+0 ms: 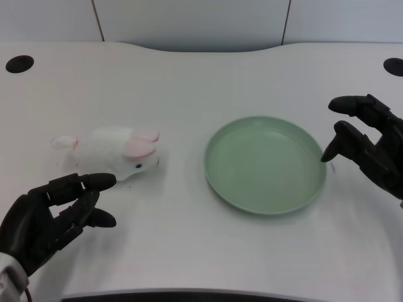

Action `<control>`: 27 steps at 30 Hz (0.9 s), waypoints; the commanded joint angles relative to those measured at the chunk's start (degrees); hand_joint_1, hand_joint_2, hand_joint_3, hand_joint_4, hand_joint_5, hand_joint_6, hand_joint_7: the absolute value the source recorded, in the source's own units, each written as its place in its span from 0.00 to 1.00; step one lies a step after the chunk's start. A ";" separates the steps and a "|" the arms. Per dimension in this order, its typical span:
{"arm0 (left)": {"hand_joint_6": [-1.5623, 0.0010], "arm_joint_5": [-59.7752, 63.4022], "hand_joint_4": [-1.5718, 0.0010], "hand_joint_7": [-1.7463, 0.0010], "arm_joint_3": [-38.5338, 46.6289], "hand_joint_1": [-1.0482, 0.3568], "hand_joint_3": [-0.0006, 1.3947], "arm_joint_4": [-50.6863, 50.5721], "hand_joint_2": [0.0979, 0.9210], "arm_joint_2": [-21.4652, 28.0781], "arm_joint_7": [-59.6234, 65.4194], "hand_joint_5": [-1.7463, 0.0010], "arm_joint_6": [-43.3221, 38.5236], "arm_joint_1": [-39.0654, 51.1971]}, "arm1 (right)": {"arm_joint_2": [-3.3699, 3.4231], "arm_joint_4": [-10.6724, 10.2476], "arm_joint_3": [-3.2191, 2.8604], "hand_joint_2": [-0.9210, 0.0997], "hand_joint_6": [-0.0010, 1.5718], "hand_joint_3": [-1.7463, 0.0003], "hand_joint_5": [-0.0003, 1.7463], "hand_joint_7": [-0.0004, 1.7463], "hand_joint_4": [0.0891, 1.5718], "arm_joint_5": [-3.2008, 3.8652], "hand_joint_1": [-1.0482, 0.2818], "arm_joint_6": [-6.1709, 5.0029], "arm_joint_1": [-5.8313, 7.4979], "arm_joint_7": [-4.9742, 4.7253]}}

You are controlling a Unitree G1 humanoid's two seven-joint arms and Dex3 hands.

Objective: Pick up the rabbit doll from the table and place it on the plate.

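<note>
A white rabbit doll [113, 151] with pink ears lies on its side on the white table, left of centre. To its right sits a pale green plate [265, 165] with nothing in it. My left hand [53, 214] hovers at the lower left, just in front of the doll, its fingers spread and holding nothing; the fingertips [104, 181] are close to the doll's underside but I cannot tell whether they touch it.
My right hand [368, 145] hovers at the right edge, beside the plate's rim. Two black round holes [19, 63] mark the table's far corners. The table's front edge runs along the bottom of the view.
</note>
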 commanded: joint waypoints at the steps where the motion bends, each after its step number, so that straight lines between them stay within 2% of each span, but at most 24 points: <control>1: 0.43 0.53 0.63 0.79 0.59 0.41 0.28 0.74 1.00 0.79 0.40 0.24 -0.28 -0.38 | -0.24 0.92 -0.89 0.00 0.35 0.82 0.92 0.67 0.37 0.10 0.49 -1.05 -0.94 0.31; 4: 0.43 0.58 0.63 0.78 0.63 0.41 0.28 0.74 1.00 0.76 0.37 0.24 -0.27 -0.40 | -0.25 1.16 -0.90 0.00 0.35 0.82 0.92 0.67 0.37 0.11 0.49 -1.23 -1.04 0.38; 5: 0.43 0.67 0.63 0.78 0.49 0.41 0.28 0.59 1.00 0.94 0.02 0.24 -0.34 -0.31 | -0.12 1.41 -1.37 0.00 0.35 0.82 0.92 0.67 0.37 0.83 0.49 -0.25 -1.21 0.44; 6: 0.50 0.74 0.65 0.63 0.39 0.40 0.29 0.47 1.00 1.08 -0.25 0.22 -0.39 -0.24 | -0.02 1.60 -1.72 0.00 0.34 0.83 0.91 0.68 0.37 1.38 0.48 0.48 -1.35 0.49; 7: 0.55 0.78 0.65 0.52 0.33 0.40 0.29 0.39 1.00 1.16 -0.43 0.20 -0.42 -0.19 | 0.05 1.72 -2.01 0.00 0.34 0.83 0.91 0.69 0.38 1.71 0.47 1.00 -1.44 0.55; 8: 0.57 0.81 0.65 0.48 0.30 0.40 0.29 0.35 1.00 1.21 -0.52 0.20 -0.44 -0.17 | 0.11 1.80 -2.22 0.00 0.33 0.83 0.91 0.70 0.38 1.84 0.47 1.28 -1.51 0.61; 12: 0.60 0.80 0.66 0.44 0.29 0.40 0.29 0.35 1.00 1.22 -0.52 0.20 -0.44 -0.17 | 0.18 1.87 -2.55 0.00 0.33 0.83 0.91 0.70 0.38 1.65 0.47 1.43 -1.60 0.78; 20: 0.60 0.80 0.66 0.42 0.29 0.40 0.29 0.36 1.00 1.22 -0.52 0.20 -0.44 -0.17 | 0.20 1.97 -2.65 0.00 0.32 0.83 0.91 0.71 0.38 1.57 0.47 1.41 -1.66 0.85; 21: 0.60 12.49 0.66 0.42 -2.01 0.40 0.29 -3.70 1.00 6.19 3.54 0.20 -9.10 -1.83 | 0.35 1.39 -2.37 0.00 0.32 0.83 0.91 0.71 0.38 1.32 0.47 1.38 -1.40 0.60; 22: 0.69 21.42 0.73 0.56 -3.69 0.33 0.21 -6.70 1.00 9.86 6.62 0.30 -15.70 -3.08 | 0.46 0.95 -2.16 0.00 0.32 0.83 0.91 0.71 0.38 1.13 0.47 1.36 -1.20 0.42; 23: 0.72 27.64 0.77 0.69 -4.80 0.28 0.15 -8.58 1.00 12.23 8.80 0.38 -20.34 -3.92 | 0.53 0.66 -2.02 0.00 0.32 0.83 0.91 0.71 0.38 1.01 0.47 1.34 -1.07 0.29; 24: 0.72 31.09 0.79 0.73 -5.34 0.27 0.13 -9.38 1.00 13.34 10.08 0.41 -22.95 -4.35 | 0.57 0.51 -1.95 0.00 0.32 0.83 0.91 0.71 0.38 0.95 0.47 1.33 -1.00 0.22; 25: 0.73 35.25 0.79 0.75 -6.13 0.26 0.12 -10.00 1.00 15.56 10.90 0.43 -22.96 -5.51 | 0.54 1.09 -2.06 0.00 0.32 0.83 0.91 0.71 0.38 0.99 0.47 0.88 -1.12 0.65; 26: 0.79 38.52 0.89 0.83 -6.70 0.22 0.10 -10.39 1.00 17.20 11.61 0.51 -23.09 -6.39 | 0.51 1.53 -2.14 0.00 0.32 0.83 0.91 0.71 0.38 1.02 0.47 0.53 -1.21 0.98; 27: 0.81 40.86 0.92 0.85 -7.11 0.21 0.10 -10.59 1.00 18.30 12.23 0.55 -23.30 -6.99 | 0.50 1.82 -2.20 0.00 0.32 0.83 0.91 0.71 0.38 1.04 0.47 0.30 -1.27 1.19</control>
